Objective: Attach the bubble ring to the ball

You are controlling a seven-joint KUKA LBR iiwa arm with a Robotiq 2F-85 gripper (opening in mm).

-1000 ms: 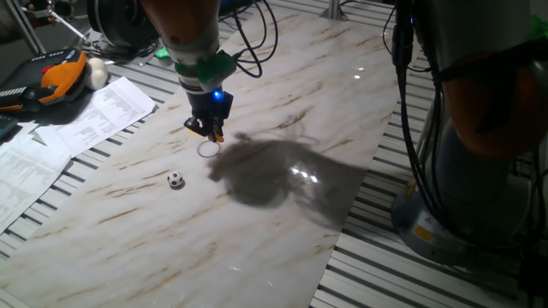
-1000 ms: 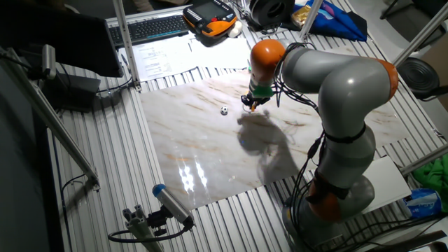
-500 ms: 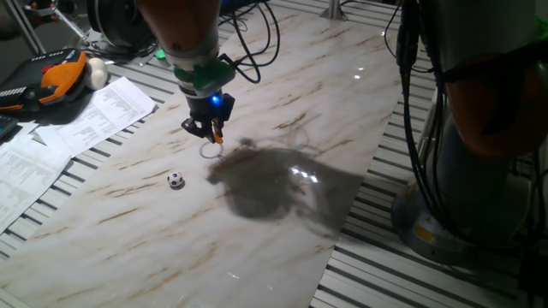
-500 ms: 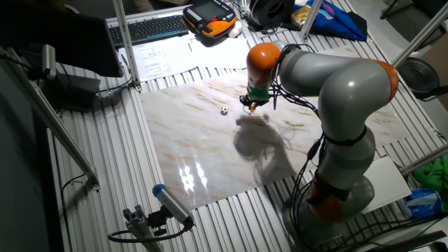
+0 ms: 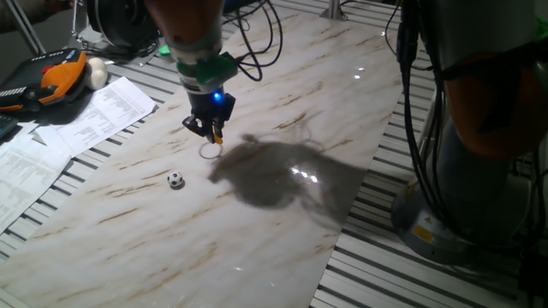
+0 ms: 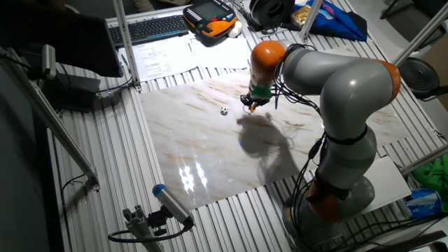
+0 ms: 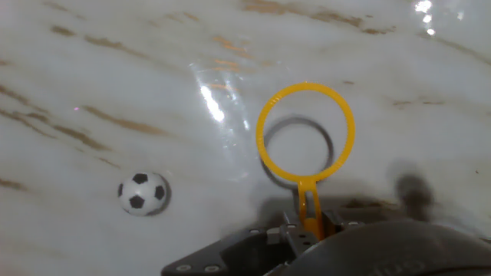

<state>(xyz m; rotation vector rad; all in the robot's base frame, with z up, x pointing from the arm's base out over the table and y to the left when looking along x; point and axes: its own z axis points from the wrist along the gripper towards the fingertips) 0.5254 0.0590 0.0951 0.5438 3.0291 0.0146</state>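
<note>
Marbled worktop [image 5: 282, 231]: gripper [image 5: 210, 130] jaws clamped on the handle of the bubble ring [image 7: 306, 135], which hangs just above the surface; the ball [image 7: 143, 192] rests nearby, apart from the ring

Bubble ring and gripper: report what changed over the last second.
Little changed. The gripper hardly moved, still holding the bubble ring by its handle above the marble. The ball stayed put, outside the ring.

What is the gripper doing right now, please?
Gripper: shut on the ring by its handle, holding it above the table, apart from the ball.
</note>
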